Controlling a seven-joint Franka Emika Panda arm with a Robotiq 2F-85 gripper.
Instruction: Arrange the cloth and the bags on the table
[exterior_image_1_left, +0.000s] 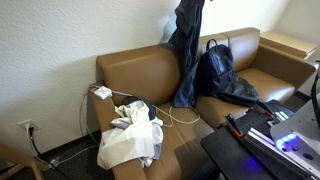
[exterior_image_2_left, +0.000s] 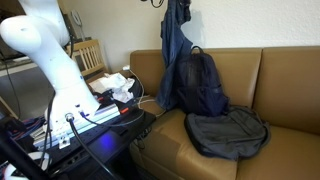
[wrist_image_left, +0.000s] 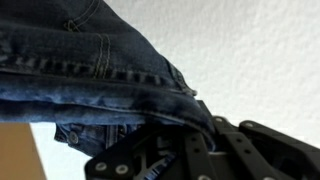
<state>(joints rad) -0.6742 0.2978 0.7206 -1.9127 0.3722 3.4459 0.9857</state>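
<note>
**Denim Held Aloft, Bags Not Yet Ordered**

The pincer (wrist_image_left: 195, 128) is seen closed on a fold of the cloth (wrist_image_left: 90, 70). In the wrist view a stitched denim seam is pinched between the jaws, with a white wall behind. In both exterior views the pincer itself is lost at the top edge, and only the cloth (exterior_image_1_left: 187, 50) is shown, hanging from above in a long, limp drape. Its lower hem is carried down to about the seat of the sofa (exterior_image_1_left: 140, 65); whether it touches the cushion cannot be told.

Just beside the hanging denim, the black backpack (exterior_image_2_left: 198, 85) is propped upright against the backrest, and its near side is partly overlapped by the cloth. A second dark bag (exterior_image_2_left: 228, 132) is laid flat on the seat cushion in front of it. Well apart, at the other end of the sofa, the white cloth (exterior_image_1_left: 128, 140) is slumped in a crumpled heap, with a white cable (exterior_image_1_left: 170, 118) trailing beside it.

None of these things is shown on a table; everything rests on the sofa.

The task is judged to be at an early stage. The cloth has been picked up but not set down. It is left to be lowered, spread and released, and the bags are left to be put in order.
</note>
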